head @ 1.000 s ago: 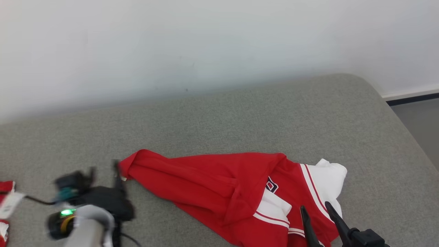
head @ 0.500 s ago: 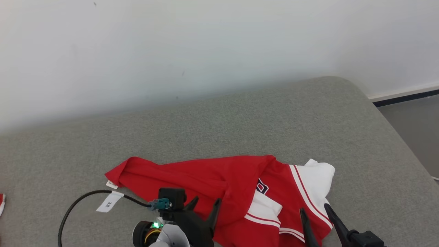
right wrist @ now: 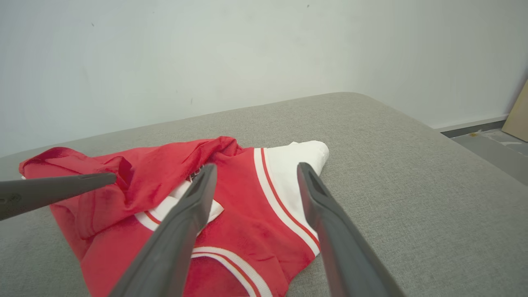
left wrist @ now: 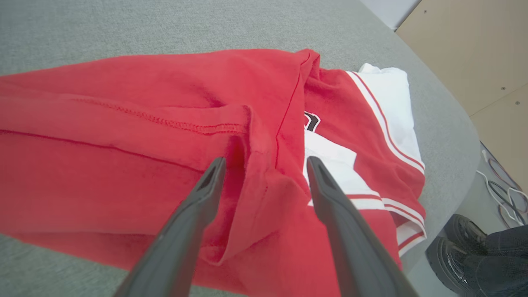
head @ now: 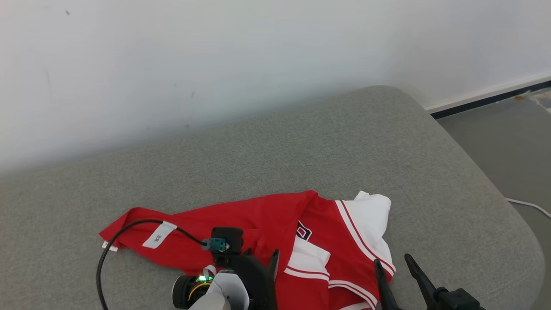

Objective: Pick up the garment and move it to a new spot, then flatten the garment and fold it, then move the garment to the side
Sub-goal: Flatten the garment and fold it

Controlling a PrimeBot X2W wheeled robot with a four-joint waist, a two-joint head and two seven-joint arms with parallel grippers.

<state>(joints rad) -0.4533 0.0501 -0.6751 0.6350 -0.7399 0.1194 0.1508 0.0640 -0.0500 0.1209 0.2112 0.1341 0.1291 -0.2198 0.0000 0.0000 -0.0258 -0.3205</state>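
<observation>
The garment (head: 258, 219) is red with white panels and striped trim, and it lies crumpled on the grey cushion (head: 301, 146). My left gripper (head: 261, 255) hovers open over its middle. In the left wrist view my left gripper (left wrist: 266, 161) has its jaws on either side of a raised fold in the garment (left wrist: 123, 123), holding nothing. My right gripper (head: 391, 260) is open at the garment's near right edge. The right wrist view has my right gripper (right wrist: 256, 166) pointing at the striped white part of the garment (right wrist: 284, 173), with one left finger (right wrist: 62, 187) at the left.
A white wall (head: 215, 64) backs the cushion, which rounds off at the right into grey floor (head: 508, 129) with a white cable (head: 529, 206). A black cable (head: 112, 241) with a white label (head: 159, 234) trails from my left wrist. A person's dark shoes (left wrist: 466, 247) stand beside the cushion.
My left gripper has swung right, from the garment's left tip to over its middle, dragging its cable along. The camera has turned right. The right gripper has moved a little right.
</observation>
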